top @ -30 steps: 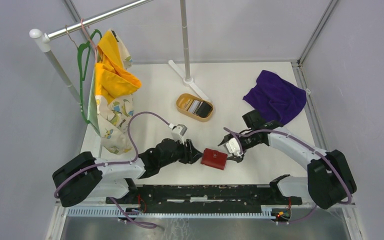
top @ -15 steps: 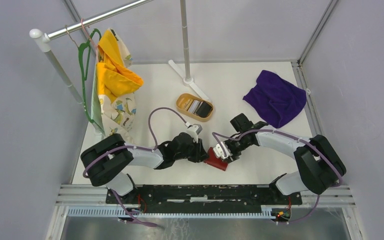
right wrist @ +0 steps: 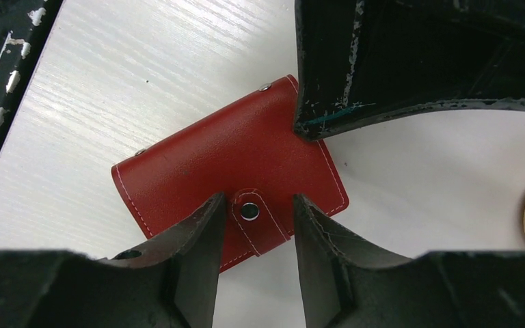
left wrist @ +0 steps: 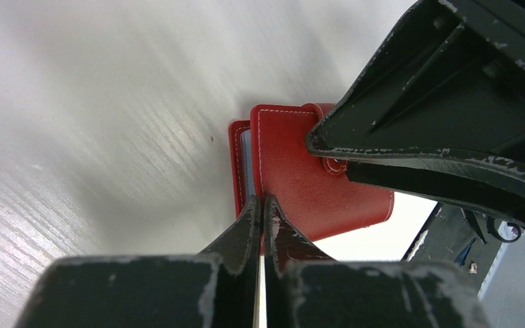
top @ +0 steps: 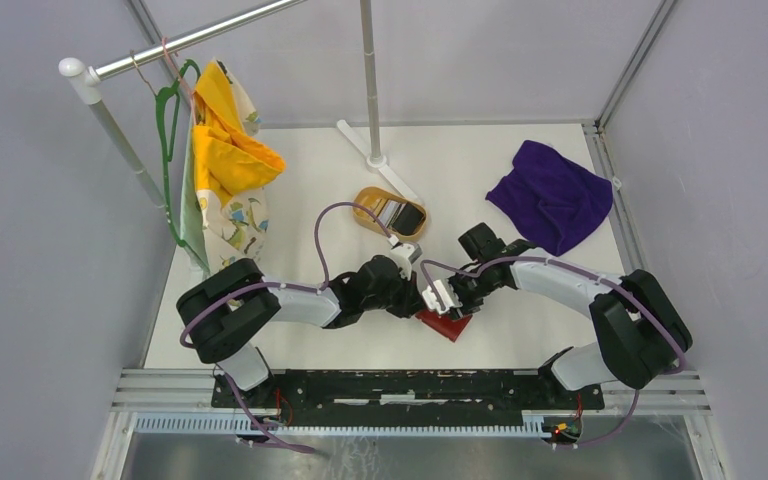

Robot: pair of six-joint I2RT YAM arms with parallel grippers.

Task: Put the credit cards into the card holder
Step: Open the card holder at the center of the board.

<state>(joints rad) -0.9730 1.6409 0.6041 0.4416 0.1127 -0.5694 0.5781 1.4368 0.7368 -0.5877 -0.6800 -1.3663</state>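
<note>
While the red card holder (right wrist: 225,157) sits folded, snap fastened, on the white surface (right wrist: 143,61) at the near middle between the two arms, the left fingers (left wrist: 258,205) are pressed fully together with their tips at one edge of it, and whether they nip the cover there cannot be told. The right fingers (right wrist: 256,208) stand partly apart over the cover, the snap tab (right wrist: 249,212) between them, gripping nothing. Farther back and slightly left, the credit cards (top: 405,216), several pale and one black showing, lie in the tan oval tray (top: 365,200), well apart from the card holder
</note>
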